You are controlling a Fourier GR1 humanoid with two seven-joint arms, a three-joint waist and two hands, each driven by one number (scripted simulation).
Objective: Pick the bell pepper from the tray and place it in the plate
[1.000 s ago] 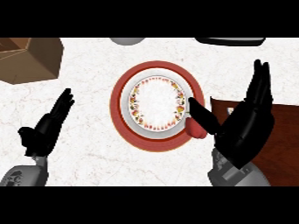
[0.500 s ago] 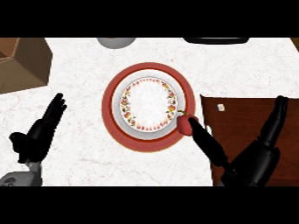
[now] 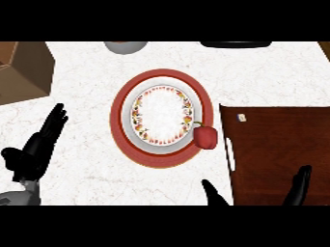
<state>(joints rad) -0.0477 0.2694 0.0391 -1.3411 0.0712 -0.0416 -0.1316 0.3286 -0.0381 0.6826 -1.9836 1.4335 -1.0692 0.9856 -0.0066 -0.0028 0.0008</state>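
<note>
The red bell pepper (image 3: 205, 137) sits free on the right rim of the plate (image 3: 162, 117), beside the dark wooden tray (image 3: 289, 149), above the right hand (image 3: 297, 185), whose spread fingers touch nothing, while the left hand (image 3: 34, 152) rests open at lower left.

A white round plate with a floral rim (image 3: 162, 117) sits on a red round mat (image 3: 136, 149) on the white marbled counter (image 3: 268, 72). A red bell pepper (image 3: 205, 137) lies on the plate's right rim, overlapping the mat. Just right of the plate is a dark brown wooden tray (image 3: 289, 144). Left of the plate, the black left hand (image 3: 36, 149) rests with straight fingers. Below and right of the plate, only the right hand's (image 3: 296, 185) straight fingertips show.
</note>
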